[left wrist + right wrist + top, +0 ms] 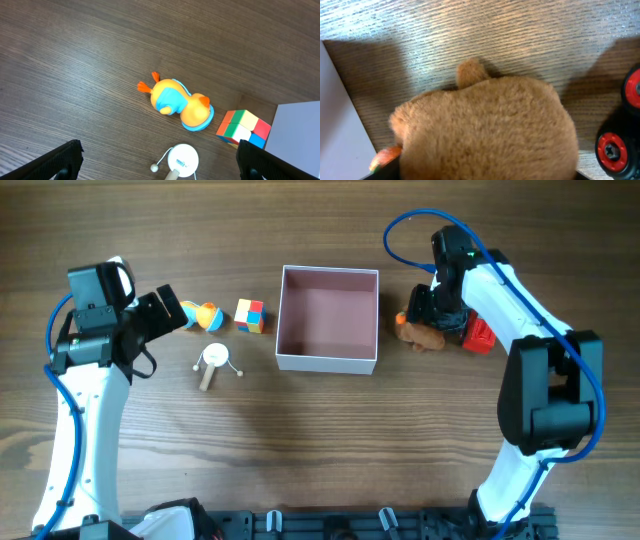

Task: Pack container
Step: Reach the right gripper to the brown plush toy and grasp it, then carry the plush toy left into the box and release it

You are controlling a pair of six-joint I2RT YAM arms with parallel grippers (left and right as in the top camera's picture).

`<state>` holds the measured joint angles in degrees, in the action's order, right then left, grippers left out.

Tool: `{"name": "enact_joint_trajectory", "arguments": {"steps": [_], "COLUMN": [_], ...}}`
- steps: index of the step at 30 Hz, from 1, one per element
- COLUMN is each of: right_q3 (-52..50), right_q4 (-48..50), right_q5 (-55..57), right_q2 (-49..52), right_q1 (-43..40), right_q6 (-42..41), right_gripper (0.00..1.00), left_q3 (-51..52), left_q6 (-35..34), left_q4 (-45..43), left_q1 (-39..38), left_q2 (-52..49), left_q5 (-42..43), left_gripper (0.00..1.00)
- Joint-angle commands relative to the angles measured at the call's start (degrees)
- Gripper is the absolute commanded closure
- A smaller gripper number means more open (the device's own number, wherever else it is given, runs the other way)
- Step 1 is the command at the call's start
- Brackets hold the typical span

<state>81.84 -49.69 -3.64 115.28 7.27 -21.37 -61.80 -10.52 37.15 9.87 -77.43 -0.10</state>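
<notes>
The container, a square white-walled box with a pink inside, stands open at the table's middle; its corner shows in the left wrist view. My right gripper is low over a brown plush toy just right of the container. In the right wrist view the plush fills the gap between the wide-set jaws, which look open around it. My left gripper is open and empty, hovering left of an orange and blue duck toy.
A multicoloured cube lies between the duck and the container. A white rattle drum with a wooden handle lies below the duck. A red toy car sits right of the plush.
</notes>
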Motion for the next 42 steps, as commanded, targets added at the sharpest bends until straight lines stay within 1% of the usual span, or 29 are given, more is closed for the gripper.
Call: {"name": "enact_joint_trajectory", "arguments": {"steps": [1, 3, 5, 6, 7, 8, 13, 17, 18, 20, 22, 24, 28, 32, 36, 42], "right_q3": [-2.62, -2.60, -2.36, -2.03, -1.64, -0.98, 2.49, 6.08, 6.97, 7.65, 7.85, 7.82, 7.72, 7.72, 7.74, 7.74], "right_q4": [-0.55, -1.07, -1.55, -1.88, -2.23, -2.82, -5.77, -8.46, -8.37, -7.39, -5.27, -3.32, 1.36, 6.03, 9.68, 13.64], "right_q5": [-0.35, -0.26, -0.22, -0.24, -0.24, -0.28, -0.35, -1.81, -2.43, -2.40, -2.16, 0.15, 6.32, 6.71, 6.62, 6.67], "right_q2": [1.51, 1.01, -0.24, -1.18, -2.32, -4.11, -12.87, -21.07, -23.96, -26.67, -28.59, -28.87, -25.62, -19.23, -11.28, -3.13], "right_q1": [-0.07, -0.07, -0.07, -0.07, -0.07, -0.04, 0.63, 3.67, 5.70, 8.68, 12.55, 16.55, 23.43, 27.08, 27.65, 27.65], "right_q6": [0.31, 0.31, 0.33, 0.31, 0.17, 0.11, -0.26, -1.79, -3.08, -5.03, -6.56, -10.16, -12.07, -12.00, -11.74, -10.45], "right_gripper": [0.59, 0.64, 0.74, 0.83, 0.88, 0.95, 0.96, 0.96, 0.96, 0.96, 0.96, 0.96, 0.96, 0.96, 0.96, 0.92], "left_q3": [-1.22, -1.22, -1.22, -1.22, -1.22, -1.22, -1.22, -1.22, -1.22, -1.22, -1.22, -1.22, -1.22, -1.22, -1.22, -1.22], "left_q6": [0.90, 0.90, 0.90, 0.90, 0.90, 0.90, 0.90, 0.90, 0.90, 0.90, 0.90, 0.90, 0.90, 0.90, 0.90, 0.90], "left_q4": [0.00, -0.02, -0.02, -0.02, 0.00, -0.02, -0.02, 0.00, -0.02, -0.02, -0.02, 0.00, -0.02, 0.00, -0.02, -0.02], "left_q1": [0.26, 0.26, 0.26, 0.26, 0.26, 0.26, 0.26, 0.26, 0.26, 0.26, 0.26, 0.26, 0.26, 0.26, 0.26, 0.26], "left_q2": [-0.22, -0.22, -0.22, -0.22, -0.22, -0.22, -0.22, -0.22, -0.22, -0.22, -0.22, -0.22, -0.22, -0.22, -0.22, -0.22], "left_q5": [0.70, 0.70, 0.70, 0.70, 0.70, 0.70, 0.70, 0.70, 0.70, 0.70, 0.70, 0.70, 0.70, 0.70, 0.70, 0.70], "left_gripper": [0.00, 0.00, 0.00, 0.00, 0.00, 0.00, 0.00, 0.00, 0.00, 0.00, 0.00, 0.00, 0.00, 0.00, 0.00, 0.00]}}
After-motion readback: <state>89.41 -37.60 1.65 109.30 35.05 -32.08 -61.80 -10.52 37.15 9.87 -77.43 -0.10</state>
